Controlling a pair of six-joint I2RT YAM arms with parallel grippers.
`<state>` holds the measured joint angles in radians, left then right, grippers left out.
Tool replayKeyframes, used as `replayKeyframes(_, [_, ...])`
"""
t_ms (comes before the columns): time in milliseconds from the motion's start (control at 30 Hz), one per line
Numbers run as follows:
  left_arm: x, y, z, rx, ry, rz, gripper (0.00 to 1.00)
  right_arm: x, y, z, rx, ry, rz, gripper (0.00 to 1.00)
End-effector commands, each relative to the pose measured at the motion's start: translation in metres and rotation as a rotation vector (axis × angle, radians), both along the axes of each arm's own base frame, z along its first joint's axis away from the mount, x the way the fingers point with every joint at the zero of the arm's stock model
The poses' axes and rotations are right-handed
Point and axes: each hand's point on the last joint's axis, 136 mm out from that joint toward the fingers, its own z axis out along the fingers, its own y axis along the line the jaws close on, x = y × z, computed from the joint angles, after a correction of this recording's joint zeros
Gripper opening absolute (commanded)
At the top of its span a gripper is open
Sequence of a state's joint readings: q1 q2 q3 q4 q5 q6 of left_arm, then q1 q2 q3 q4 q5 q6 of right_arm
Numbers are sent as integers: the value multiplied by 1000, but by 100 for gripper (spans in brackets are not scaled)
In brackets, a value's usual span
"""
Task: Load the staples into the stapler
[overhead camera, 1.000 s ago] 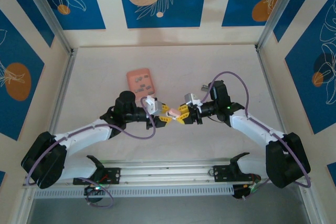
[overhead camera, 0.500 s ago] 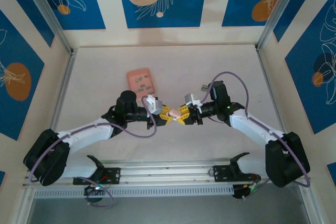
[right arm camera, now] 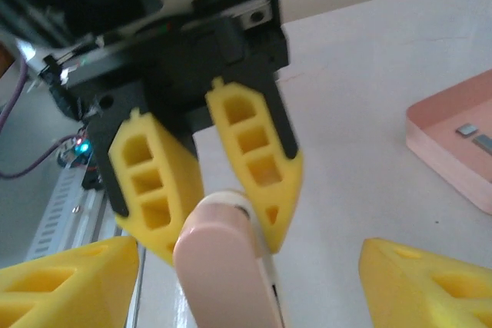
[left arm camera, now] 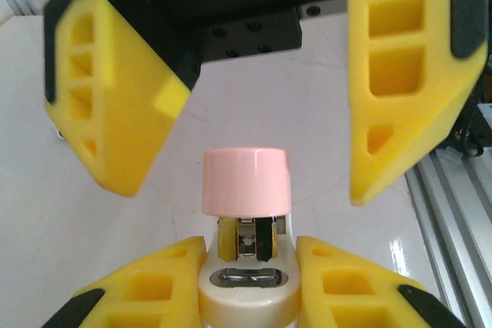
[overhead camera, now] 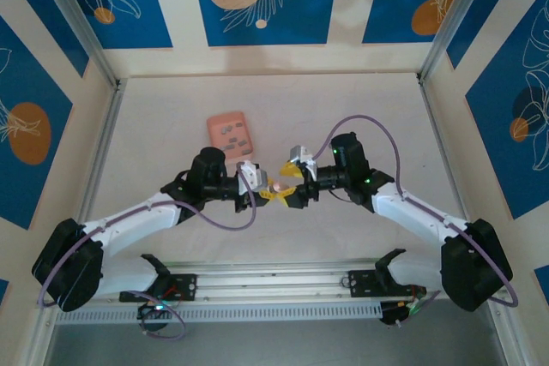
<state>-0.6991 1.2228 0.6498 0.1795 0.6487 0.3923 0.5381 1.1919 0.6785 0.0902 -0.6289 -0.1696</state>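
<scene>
Stapler (overhead camera: 280, 184) is seen from above pinched in the left gripper (overhead camera: 268, 192), with the right gripper (overhead camera: 293, 184) spread open facing it. From the left wrist, its long axis is aimed between those spread jaws. From the right wrist, staples (right arm camera: 465, 130) are seen apart in the tray (right arm camera: 450, 160).

Pink stapler (left arm camera: 246, 178) mid-air; staples (overhead camera: 232, 132) in tray (overhead camera: 225, 148)

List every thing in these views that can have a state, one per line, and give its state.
Tiny pink-and-white mini stapler: clamped in the left gripper, between the right gripper's fingers.
Left gripper: shut on the stapler.
Right gripper: open, fingers apart from the stapler.
Short grey metal staples: lying loose in the tray.
Salmon-pink rectangular tray: flat on the table.
</scene>
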Motion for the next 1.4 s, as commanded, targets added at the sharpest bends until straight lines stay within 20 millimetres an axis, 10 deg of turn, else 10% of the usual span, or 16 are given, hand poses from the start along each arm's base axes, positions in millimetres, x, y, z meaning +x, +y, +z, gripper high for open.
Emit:
replayKeyframes(0, [-3,-2,12,9,-60,-18,6,12,2,9,7,15,-99,76])
replayKeyframes(500, [-2,-3,16,18,-81,-14,7,23,4,-9,-109,39,-207,76])
replayKeyframes(1100, [10,3,11,47,-106,66,7,56,-78,-45,-51,486,-615,71])
replayKeyframes(1367, [31,7,21,-21,-164,207,8,44,-75,-12,140,805,-591,76])
